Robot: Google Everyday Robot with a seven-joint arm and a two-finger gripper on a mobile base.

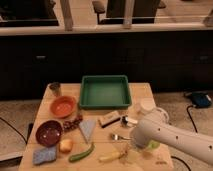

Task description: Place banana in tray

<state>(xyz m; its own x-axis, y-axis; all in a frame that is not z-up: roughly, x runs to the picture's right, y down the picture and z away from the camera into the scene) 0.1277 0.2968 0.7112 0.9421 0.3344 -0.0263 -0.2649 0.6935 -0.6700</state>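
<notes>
The banana (112,157) is small and pale yellow and lies near the table's front edge, right of the long green vegetable (82,153). The green tray (105,92) stands at the back middle of the table and holds nothing I can see. My white arm (165,137) reaches in from the right, low over the table. My gripper (129,150) is at the arm's left end, right at the banana's right end and largely hidden by the arm.
An orange bowl (63,106), a dark red bowl (48,132), an apple (65,145), a blue sponge (44,155), grapes (73,123) and a can (55,89) are on the left. A fork (120,136), a brown bar (109,120) and a white lid (147,105) lie mid-right.
</notes>
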